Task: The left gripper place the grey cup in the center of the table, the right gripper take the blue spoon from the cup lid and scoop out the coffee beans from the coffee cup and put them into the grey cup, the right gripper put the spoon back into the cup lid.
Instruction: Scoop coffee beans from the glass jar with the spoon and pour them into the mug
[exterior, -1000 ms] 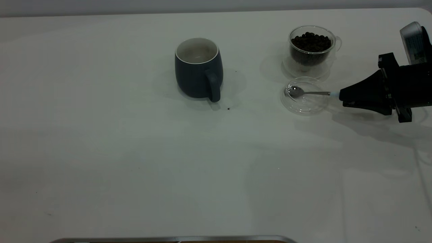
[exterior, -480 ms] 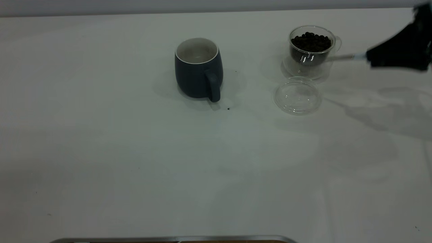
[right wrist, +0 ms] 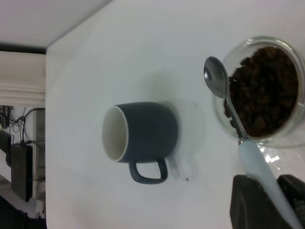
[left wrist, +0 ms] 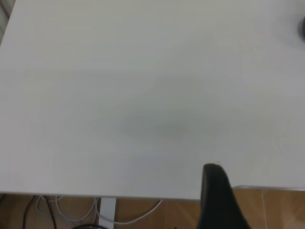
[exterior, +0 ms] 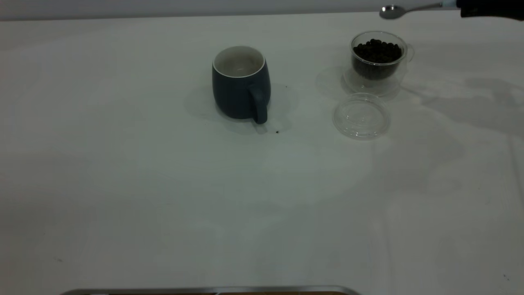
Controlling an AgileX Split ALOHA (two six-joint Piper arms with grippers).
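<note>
- The step in hand, as I judge it: bring the spoon point(exterior: 391, 11) down into the beans point(exterior: 377, 51) in the glass cup point(exterior: 377, 61) and scoop.
- To do it well, the spoon bowl should tip down into the heap and then level out before lifting, so no beans roll off. The entry should stay clear of the glass rim, since the cup looks light and could be pushed or tipped.
- The carry to the mug point(exterior: 240, 84) then needs a level bowl; the mug stands well apart from the cup, near the middle of the desk point(exterior: 163, 196), opening up and handle toward the camera.
- Right hand point(right wrist: 267, 202): clenched on the pale blue spoon handle, gripping it near its far end, with the metal neck and bowl sticking out ahead. In the exterior view only the hand's tip shows at the top right edge, high above the desk.
- The spoon bowl looks empty and hangs above and just beside the cup's rim, touching nothing; the wrist view shows its neck crossing over the beans.
- The lid point(exterior: 361, 116) lies flat on the desk just in front of the cup, with nothing on it.
- Left hand point(left wrist: 217, 200): only a dark part shows over the desk's edge, away from the work; it is released.
</note>
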